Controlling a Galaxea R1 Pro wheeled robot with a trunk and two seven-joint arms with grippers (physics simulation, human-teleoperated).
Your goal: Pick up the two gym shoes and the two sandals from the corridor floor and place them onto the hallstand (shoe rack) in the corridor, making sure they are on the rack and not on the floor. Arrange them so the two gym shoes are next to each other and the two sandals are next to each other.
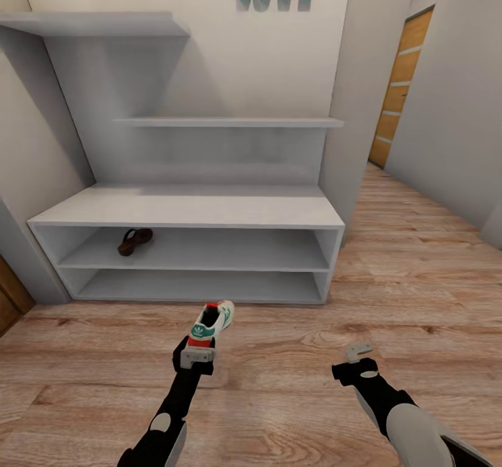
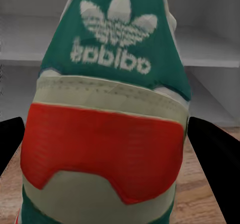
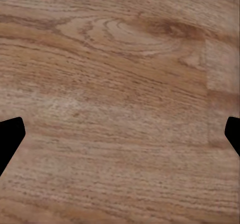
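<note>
My left gripper (image 1: 202, 341) is shut on a white gym shoe (image 1: 211, 322) with teal and red trim, held above the corridor floor (image 1: 279, 376) just in front of the hallstand (image 1: 188, 212). Seen from the left wrist, the shoe's heel (image 2: 107, 114) sits between the dark fingers (image 2: 215, 164). One brown sandal (image 1: 134, 241) lies on the upper low shelf, toward its left end. My right gripper (image 1: 352, 361) hangs open over bare wood planks (image 3: 120, 103) to the right, its fingertips (image 3: 10, 136) wide apart.
The hallstand has a broad flat top and stepped wall shelves (image 1: 230, 123) above. A grey wall pillar (image 1: 369, 90) stands at its right, with a wooden door (image 1: 401, 87) farther down the corridor. Another wooden door edge (image 1: 10, 300) is at the left.
</note>
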